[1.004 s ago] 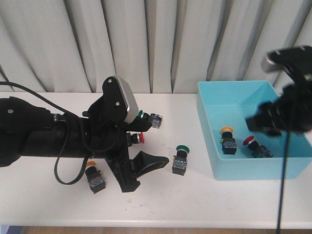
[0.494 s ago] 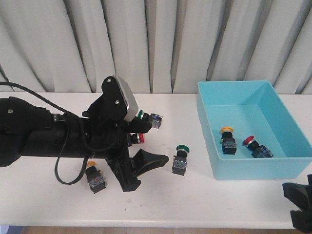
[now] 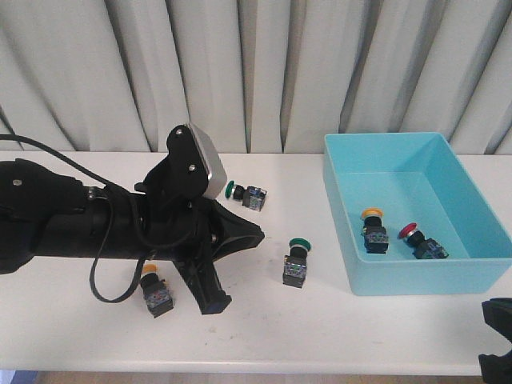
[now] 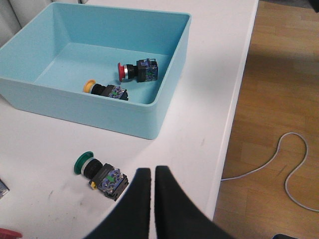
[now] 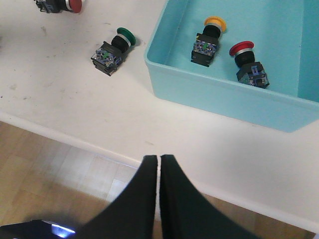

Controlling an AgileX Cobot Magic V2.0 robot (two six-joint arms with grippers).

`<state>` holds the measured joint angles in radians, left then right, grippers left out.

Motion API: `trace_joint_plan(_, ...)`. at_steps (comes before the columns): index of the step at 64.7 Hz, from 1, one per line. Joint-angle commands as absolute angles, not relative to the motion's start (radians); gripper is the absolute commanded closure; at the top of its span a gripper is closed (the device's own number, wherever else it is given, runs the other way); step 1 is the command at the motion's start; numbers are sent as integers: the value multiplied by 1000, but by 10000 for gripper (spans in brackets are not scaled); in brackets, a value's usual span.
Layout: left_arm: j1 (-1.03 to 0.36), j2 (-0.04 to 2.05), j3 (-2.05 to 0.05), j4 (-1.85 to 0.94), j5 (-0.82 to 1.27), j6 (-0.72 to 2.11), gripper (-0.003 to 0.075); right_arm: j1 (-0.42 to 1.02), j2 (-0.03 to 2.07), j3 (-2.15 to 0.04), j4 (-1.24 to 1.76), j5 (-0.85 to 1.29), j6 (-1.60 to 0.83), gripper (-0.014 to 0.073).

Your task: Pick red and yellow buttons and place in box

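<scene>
Buttons: one yellow (image 3: pixel 373 215) and one red (image 3: pixel 410 230) lie in the box (image 3: pixel 416 276); another yellow (image 3: pixel 150 269) sits on the bench (image 3: pixel 320 328) by my left arm. Light, rigid, slick caps; grip the blocky body. Both my jaws are clenched, empty.

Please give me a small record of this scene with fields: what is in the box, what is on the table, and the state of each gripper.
box: holds one yellow button and one red button
table: two green buttons, one yellow-capped button, one red button
left gripper: shut, empty
right gripper: shut, empty, beyond the table's front edge
</scene>
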<state>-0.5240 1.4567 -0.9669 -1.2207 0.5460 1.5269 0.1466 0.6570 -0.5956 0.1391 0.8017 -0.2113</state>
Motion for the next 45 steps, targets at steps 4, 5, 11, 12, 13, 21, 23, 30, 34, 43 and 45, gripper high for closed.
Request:
trace_joint_plan(4,-528,1430,-990,-1261,544,1517,728,143,656,-622,149,761,-206,601)
trace_joint_plan(5,-528,1430,-990,-1261,544,1517,728,143,656,-622,149,761,-206,601)
trace_joint_plan(11,-528,1430,-990,-1261,544,1517,728,143,656,-622,149,761,-206,601)
trace_joint_plan(12,-528,1430,-990,-1261,544,1517,728,143,656,-622,149,761,-206,601)
trace_joint_plan(13,-528,1430,-990,-1261,544,1517,727,143,656,-622,149,761,-206,601)
trace_joint_plan(21,-528,1430,-990,-1261,544,1518,727,143,656,-622,149,761,-207,601)
trace_joint_plan(23,-528,1430,-990,-1261,565,1518,727,143,656,-622,148,761,-207,601)
trace_joint_plan(30,-516,1429,-990,-1260,515,1539,727,143,656,-622,153,761,-207,601)
trace_joint_plan(34,-516,1430,-988,-1259,510,1538,727,143,656,-622,147,761,-207,601)
trace_joint_plan(43,-516,1430,-988,-1262,462,1528,727,143,656,-622,153,761,-207,601)
trace_joint_plan(45,-516,1427,-988,-1262,433,1508,727,143,656,-622,154,761,-207,601)
